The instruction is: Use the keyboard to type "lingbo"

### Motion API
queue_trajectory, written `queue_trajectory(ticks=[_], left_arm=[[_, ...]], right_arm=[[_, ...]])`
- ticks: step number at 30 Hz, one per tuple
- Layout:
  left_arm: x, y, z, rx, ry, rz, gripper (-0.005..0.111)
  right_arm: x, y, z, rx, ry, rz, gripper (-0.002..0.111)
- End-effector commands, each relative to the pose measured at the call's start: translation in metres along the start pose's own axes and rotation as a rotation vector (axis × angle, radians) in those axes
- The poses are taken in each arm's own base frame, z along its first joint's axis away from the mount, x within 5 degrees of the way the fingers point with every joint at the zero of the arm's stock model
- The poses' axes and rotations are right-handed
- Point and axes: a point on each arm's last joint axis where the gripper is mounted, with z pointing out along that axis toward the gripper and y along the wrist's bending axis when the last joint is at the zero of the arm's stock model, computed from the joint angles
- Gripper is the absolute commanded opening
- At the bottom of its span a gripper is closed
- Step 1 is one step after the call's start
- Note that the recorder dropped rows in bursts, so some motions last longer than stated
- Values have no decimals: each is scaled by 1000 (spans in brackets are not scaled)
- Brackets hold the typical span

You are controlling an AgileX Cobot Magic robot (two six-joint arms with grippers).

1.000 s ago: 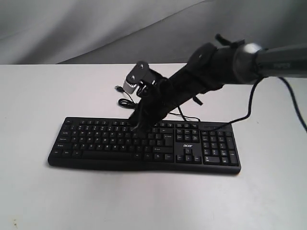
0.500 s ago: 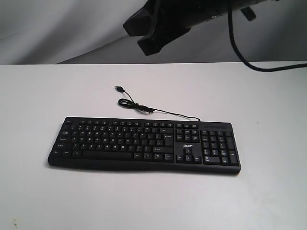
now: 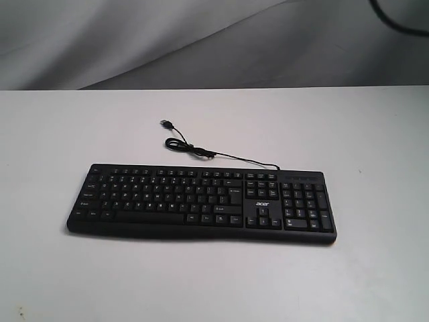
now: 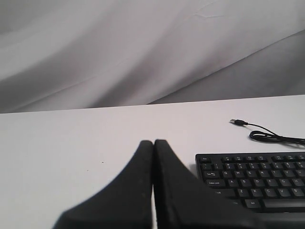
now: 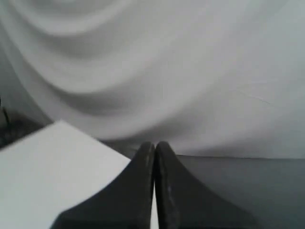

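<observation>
The keyboard lies flat near the middle of the white counter, with its number pad toward the right arm's side. Its thin cable leaves the back edge and curls to a plug (lying free on the counter). The left hand is closed and empty, fingers pressed together, well short of the keyboard. The right hand, also closed on nothing, points at the grey cloth.

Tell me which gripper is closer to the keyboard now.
Left, it appears. The left gripper is held above the counter, short of the keyboard; the right gripper faces the backdrop cloth, with no keyboard in its view.
</observation>
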Motion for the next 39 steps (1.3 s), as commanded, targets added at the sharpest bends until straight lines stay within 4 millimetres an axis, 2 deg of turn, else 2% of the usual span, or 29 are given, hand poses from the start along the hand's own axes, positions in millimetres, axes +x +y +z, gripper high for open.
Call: queue_trajectory(ticks=[1, 3, 6, 9, 12, 15, 18, 20, 24, 27, 35, 39], left_arm=[[1, 0, 0, 6, -6, -1, 1], [1, 0, 0, 6, -6, -1, 1], [1, 0, 0, 6, -6, -1, 1], [1, 0, 0, 6, -6, -1, 1], [1, 0, 0, 6, -6, -1, 1], [1, 0, 0, 6, -6, -1, 1], [1, 0, 0, 6, -6, -1, 1], [1, 0, 0, 6, -6, -1, 1], [1, 0, 0, 6, -6, -1, 1], [1, 0, 0, 6, -6, -1, 1], [1, 0, 0, 6, -6, -1, 1], [1, 0, 0, 6, -6, -1, 1]], right_arm=[[-4, -21, -7, 58, -23, 294, 0], [1, -22, -10, 32, 52, 272, 0], [12, -19, -24, 35, 164, 105, 0], [14, -19, -50, 98, 100, 85, 0], [14, -26, -92, 207, -43, 130, 0], [28, -29, -146, 311, -139, 115, 0], [54, -28, -198, 427, -190, 42, 0], [73, -24, -225, 491, -203, -6, 0], [118, -12, -263, 587, -234, -55, 0], [148, -4, -278, 610, -259, -41, 0], [209, 4, -286, 614, -221, -80, 0], [233, 3, -284, 598, -245, 80, 0]])
